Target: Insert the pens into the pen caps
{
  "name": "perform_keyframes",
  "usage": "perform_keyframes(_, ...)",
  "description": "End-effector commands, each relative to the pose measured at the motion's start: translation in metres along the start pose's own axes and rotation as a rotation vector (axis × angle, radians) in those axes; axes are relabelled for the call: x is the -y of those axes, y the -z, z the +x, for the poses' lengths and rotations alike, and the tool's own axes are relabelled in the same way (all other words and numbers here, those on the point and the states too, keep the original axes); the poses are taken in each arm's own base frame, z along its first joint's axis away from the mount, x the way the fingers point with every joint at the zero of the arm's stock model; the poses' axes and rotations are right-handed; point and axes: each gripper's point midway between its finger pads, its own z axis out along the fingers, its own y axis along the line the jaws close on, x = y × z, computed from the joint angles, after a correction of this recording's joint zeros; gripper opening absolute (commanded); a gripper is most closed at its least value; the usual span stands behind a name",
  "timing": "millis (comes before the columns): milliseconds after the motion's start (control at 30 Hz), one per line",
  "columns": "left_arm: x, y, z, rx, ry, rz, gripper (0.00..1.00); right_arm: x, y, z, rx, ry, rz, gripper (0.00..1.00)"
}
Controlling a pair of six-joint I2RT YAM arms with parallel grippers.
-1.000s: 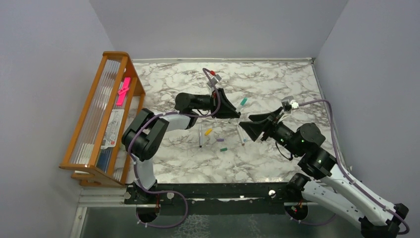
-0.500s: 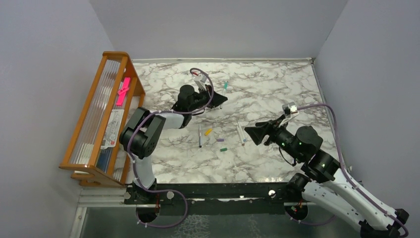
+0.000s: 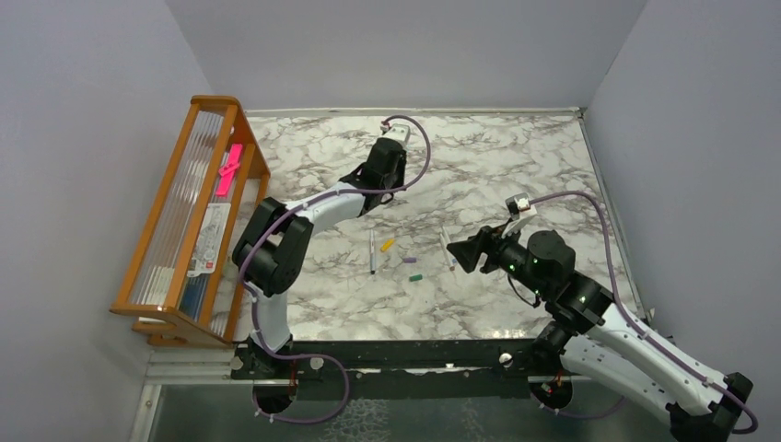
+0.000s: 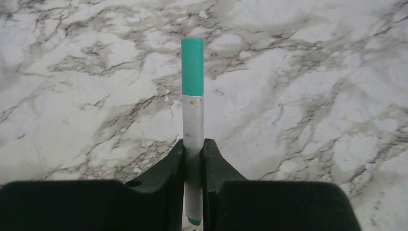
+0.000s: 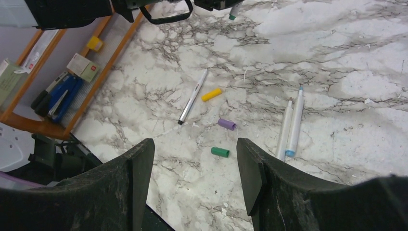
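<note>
My left gripper [image 4: 193,144] is shut on the white-grey barrel of a pen [image 4: 193,120] that wears a teal cap [image 4: 192,65], held above the marble at the back centre [image 3: 379,189]. My right gripper [image 5: 195,149] is open and empty, hovering right of centre [image 3: 465,250]. On the table lie a dark-tipped pen [image 5: 192,96], an orange cap [image 5: 211,94], a pale purple cap [image 5: 226,124] and a green cap [image 5: 220,152]. Two more pens [image 5: 290,126] lie side by side to their right [image 3: 447,247].
A wooden rack [image 3: 184,212] with clear sheets, a bright pink strip [image 3: 228,168] and stationery stands along the left edge. It also shows in the right wrist view [image 5: 48,86]. Grey walls close in the marble table [image 3: 516,157] at the back and right.
My left gripper has swung away from the right gripper toward the back of the table, carrying the teal-capped pen. My right gripper has drawn back a little toward the near side.
</note>
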Motion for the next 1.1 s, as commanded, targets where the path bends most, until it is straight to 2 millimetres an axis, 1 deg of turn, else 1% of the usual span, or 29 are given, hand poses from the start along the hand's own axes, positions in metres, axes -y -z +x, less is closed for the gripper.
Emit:
perform_keyframes(0,-0.037,-0.005,0.036,-0.144,-0.078,-0.171,0.00,-0.006,-0.004,-0.002,0.017,-0.019,-0.028,0.64)
perform_keyframes(33,-0.037,-0.007,0.039,-0.162,-0.082,-0.174,0.00,-0.005,-0.005,0.000,0.014,-0.020,-0.027,0.65)
perform_keyframes(67,-0.038,-0.008,0.047,-0.187,-0.084,-0.176,0.00,-0.005,-0.005,0.002,0.010,-0.020,-0.027,0.66)
perform_keyframes(100,-0.035,-0.011,0.039,-0.177,-0.079,-0.172,0.00,-0.004,-0.006,0.003,0.007,-0.020,-0.027,0.66)
perform_keyframes(167,-0.035,-0.012,0.043,-0.188,-0.068,-0.172,0.03,-0.004,-0.006,0.005,0.004,-0.021,-0.025,0.67)
perform_keyframes(233,-0.032,-0.013,0.044,-0.194,-0.056,-0.158,0.08,-0.003,-0.005,0.006,0.004,-0.022,-0.022,0.67)
perform_keyframes(300,-0.029,-0.014,0.046,-0.211,-0.034,-0.139,0.16,-0.002,-0.005,0.007,0.001,-0.023,-0.020,0.67)
perform_keyframes(367,-0.027,-0.016,0.047,-0.224,-0.018,-0.127,0.29,0.000,-0.005,0.009,-0.006,-0.022,-0.015,0.67)
perform_keyframes(467,-0.025,-0.017,0.050,-0.239,0.000,-0.116,0.45,0.002,-0.005,0.012,-0.013,-0.023,-0.008,0.68)
perform_keyframes(533,-0.025,-0.016,0.050,-0.243,0.012,-0.109,0.51,0.003,-0.006,0.015,-0.021,-0.021,-0.003,0.68)
perform_keyframes(567,-0.025,-0.016,0.051,-0.246,0.017,-0.105,0.53,0.004,-0.007,0.016,-0.026,-0.018,0.001,0.68)
perform_keyframes(633,-0.024,-0.015,0.051,-0.249,0.026,-0.095,0.55,0.006,-0.009,0.020,-0.047,-0.016,0.015,0.68)
perform_keyframes(700,-0.022,-0.011,0.047,-0.240,0.034,-0.086,0.55,0.009,-0.013,0.026,-0.071,-0.011,0.026,0.68)
perform_keyframes(800,-0.013,-0.001,0.031,-0.186,0.054,-0.036,0.54,0.021,-0.026,0.040,-0.153,0.006,0.104,0.68)
perform_keyframes(833,-0.008,0.003,0.021,-0.160,0.060,-0.017,0.53,0.027,-0.031,0.046,-0.186,0.012,0.143,0.67)
perform_keyframes(900,-0.003,0.010,0.009,-0.137,0.065,0.006,0.53,0.039,-0.039,0.052,-0.235,0.026,0.221,0.62)
perform_keyframes(933,-0.003,0.014,0.008,-0.135,0.065,0.009,0.53,0.042,-0.043,0.053,-0.250,0.037,0.247,0.60)
perform_keyframes(1000,-0.006,0.021,0.008,-0.127,0.059,0.001,0.53,0.048,-0.053,0.056,-0.269,0.058,0.283,0.54)
perform_keyframes(1067,-0.016,0.025,0.006,-0.110,0.049,-0.036,0.53,0.050,-0.063,0.058,-0.281,0.072,0.297,0.48)
